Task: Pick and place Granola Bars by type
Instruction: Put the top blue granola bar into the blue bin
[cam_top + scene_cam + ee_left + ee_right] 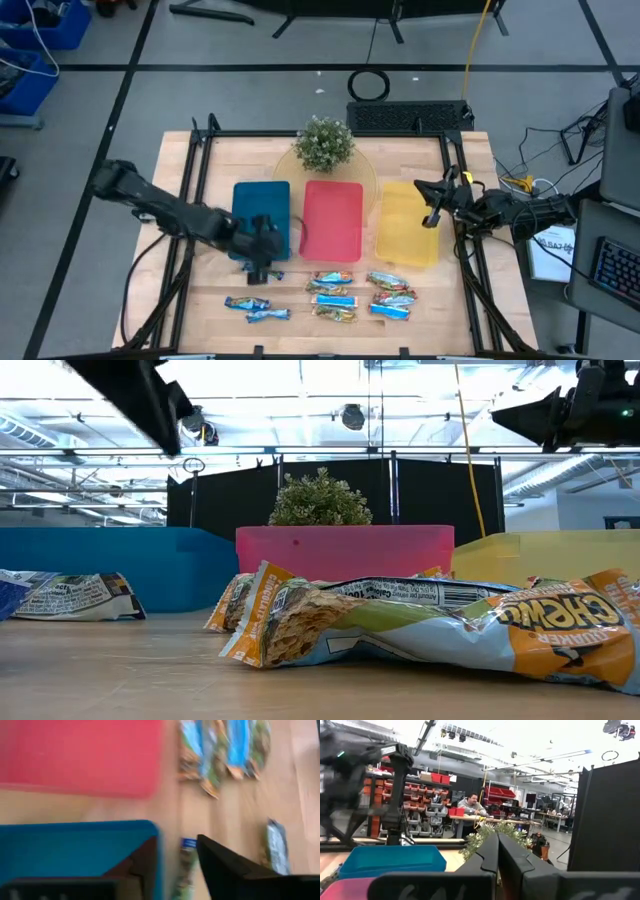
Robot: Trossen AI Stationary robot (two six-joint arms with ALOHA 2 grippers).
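Observation:
Several granola bars in shiny blue, brown and green wrappers lie flat on the wooden table near its front edge. Two point(256, 309) lie at the left and a larger group point(360, 296) sits in the middle. My left gripper point(259, 272) hangs open over the near edge of the blue tray point(262, 205). One bar point(186, 851) lies on the table below the gap between its fingers point(225, 867); the view is blurred. My right gripper point(497, 851) is shut with nothing in it, raised at the table's right edge beside the yellow tray point(408, 225).
A red tray point(332, 220) lies between the blue and yellow ones. Behind them a small potted plant point(325, 143) stands on a round board. Black frame rails point(196, 160) run along the table's left and right sides. Bare wood shows between the trays and the bars.

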